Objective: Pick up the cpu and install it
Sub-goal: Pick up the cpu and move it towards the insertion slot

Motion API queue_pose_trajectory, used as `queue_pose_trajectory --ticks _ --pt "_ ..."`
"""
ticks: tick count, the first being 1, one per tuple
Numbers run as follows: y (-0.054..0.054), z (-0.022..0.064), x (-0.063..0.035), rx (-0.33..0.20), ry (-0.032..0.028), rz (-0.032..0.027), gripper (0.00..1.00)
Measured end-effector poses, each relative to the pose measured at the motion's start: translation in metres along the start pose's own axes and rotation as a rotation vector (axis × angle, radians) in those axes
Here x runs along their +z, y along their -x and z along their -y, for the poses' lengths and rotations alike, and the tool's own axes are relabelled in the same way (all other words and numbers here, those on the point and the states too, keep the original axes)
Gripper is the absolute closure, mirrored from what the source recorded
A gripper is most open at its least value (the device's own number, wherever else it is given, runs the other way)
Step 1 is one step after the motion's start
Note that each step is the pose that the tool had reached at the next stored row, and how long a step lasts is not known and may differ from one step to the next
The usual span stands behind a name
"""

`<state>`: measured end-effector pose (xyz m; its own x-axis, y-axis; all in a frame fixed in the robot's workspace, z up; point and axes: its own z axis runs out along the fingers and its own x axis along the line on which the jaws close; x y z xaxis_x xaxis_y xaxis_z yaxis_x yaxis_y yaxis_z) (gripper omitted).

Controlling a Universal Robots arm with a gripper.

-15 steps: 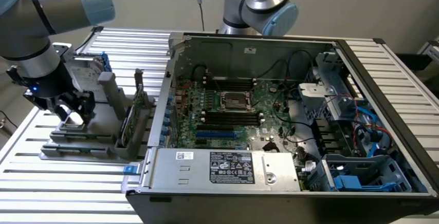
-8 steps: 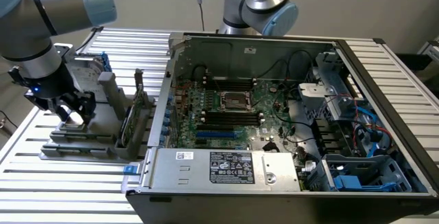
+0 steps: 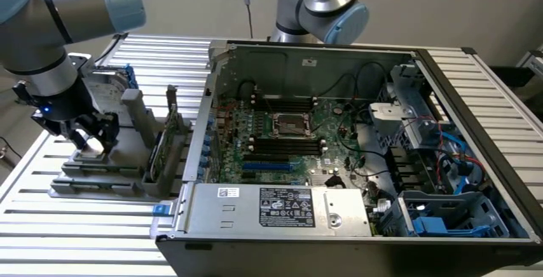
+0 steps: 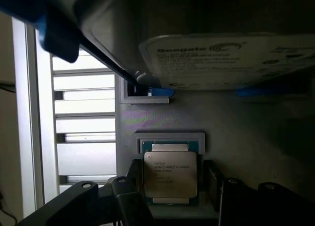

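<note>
Silver-grey metal tops the small flat square cpu [image 4: 170, 174], which lies flat in a shallow recess of the grey plastic fixture [image 4: 147, 120], so its edges stay reachable. Black two-finger gripper [image 4: 172, 180] hangs right over it, jaws spread either side of the chip, apparently not pinching yet. Dark metal-framed socket [image 3: 288, 124] waits inside the open computer case [image 3: 475, 99], well apart.

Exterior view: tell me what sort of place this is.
Probably a robotics lab bench for PC assembly: an open case showing its motherboard, a slatted metal table, and a robot arm.
</note>
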<state>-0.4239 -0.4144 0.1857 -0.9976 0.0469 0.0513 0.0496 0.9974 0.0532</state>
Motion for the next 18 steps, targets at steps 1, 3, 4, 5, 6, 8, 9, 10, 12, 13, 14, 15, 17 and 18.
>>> queue_pose_trajectory --ticks 1,3,4,5,6,8,9,10,12,13,14,15,17,18 --pt "-0.0001 0.0000 0.0000 0.000 -0.0001 -0.0009 0.38" --pt "-0.0001 -0.0001 0.0001 0.000 -0.0002 -0.0019 0.38" --pt "-0.0001 -0.0002 0.0004 0.000 -0.0002 -0.0022 0.38" --pt "-0.0001 -0.0003 0.0007 0.000 -0.0002 -0.0023 0.38" --pt "-0.0001 -0.0004 0.0010 0.000 -0.0002 -0.0025 0.38" --pt "-0.0003 -0.0008 0.0012 0.000 -0.0001 -0.0025 0.38" --pt "-0.0005 -0.0008 0.0011 0.000 -0.0002 -0.0026 0.38" --pt "-0.0008 -0.0008 0.0011 0.000 -0.0002 -0.0027 0.38" --pt "-0.0012 -0.0008 0.0012 -0.001 -0.0001 -0.0026 0.38" --pt "-0.0013 -0.0008 0.0012 -0.002 -0.0002 -0.0026 0.38" --pt "-0.0013 -0.0008 0.0012 -0.004 -0.0002 -0.0026 0.38" --pt "-0.0016 -0.0008 0.0012 -0.006 -0.0005 -0.0029 0.38" --pt "-0.0020 -0.0007 0.0012 -0.014 -0.0011 -0.0034 0.38" --pt "-0.0021 -0.0007 0.0012 -0.019 -0.0014 -0.0036 0.38"
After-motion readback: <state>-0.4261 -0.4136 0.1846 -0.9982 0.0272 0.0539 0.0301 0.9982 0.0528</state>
